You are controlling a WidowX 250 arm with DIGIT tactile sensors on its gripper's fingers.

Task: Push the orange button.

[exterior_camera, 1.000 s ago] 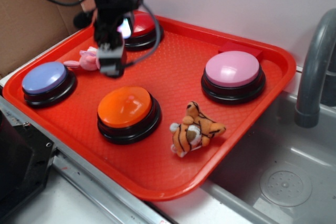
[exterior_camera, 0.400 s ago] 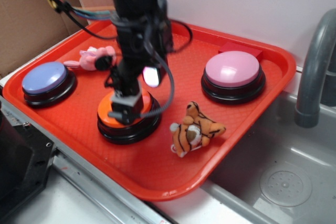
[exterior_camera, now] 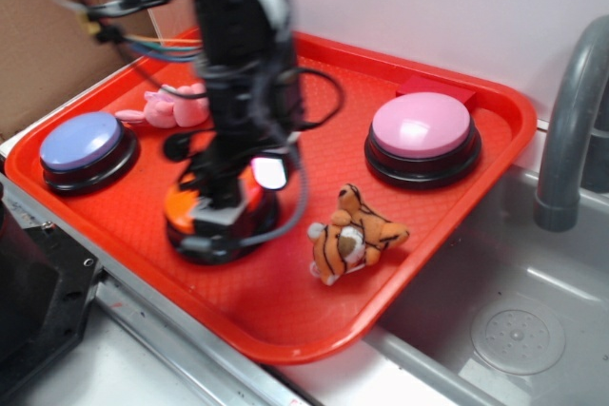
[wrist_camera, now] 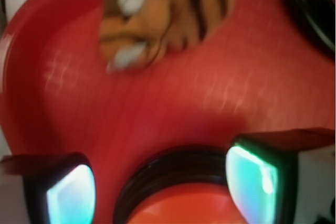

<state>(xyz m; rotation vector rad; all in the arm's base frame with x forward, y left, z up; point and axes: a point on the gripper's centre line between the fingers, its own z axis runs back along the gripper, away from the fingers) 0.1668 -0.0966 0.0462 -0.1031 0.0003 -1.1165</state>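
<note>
The gripper (exterior_camera: 222,208) stands straight down on the orange button (exterior_camera: 181,204), which sits near the front edge of the red tray (exterior_camera: 314,149), at about 7 o'clock from the tray's middle. From outside, the black arm (exterior_camera: 238,73) and its loose cables cover most of the dome, leaving only its left part and the black base in sight; this part of the picture is blurred by motion. In the wrist view the two fingers (wrist_camera: 252,179) stand well apart, one at either side of the orange button (wrist_camera: 189,208), with the dome and its ringed black base between them at the bottom edge; the jaws are spread wide and clasp nothing. Whether the tips press on the dome cannot be told. The plush tiger (exterior_camera: 354,235) lies at 3 o'clock from the button, near it but apart, and shows in the wrist view as a blurred striped plush tiger (wrist_camera: 163,14) at 12 o'clock. A pink-domed button (exterior_camera: 422,132) sits at 2 o'clock toward the tray's right rim, a lavender-blue button (exterior_camera: 84,145) at 10 o'clock by the left rim, and a small pink plush toy (exterior_camera: 176,106) lies at 11 o'clock, left of the arm. Off the tray's right side are a grey sink (exterior_camera: 504,320) and a grey faucet (exterior_camera: 571,121).
</note>
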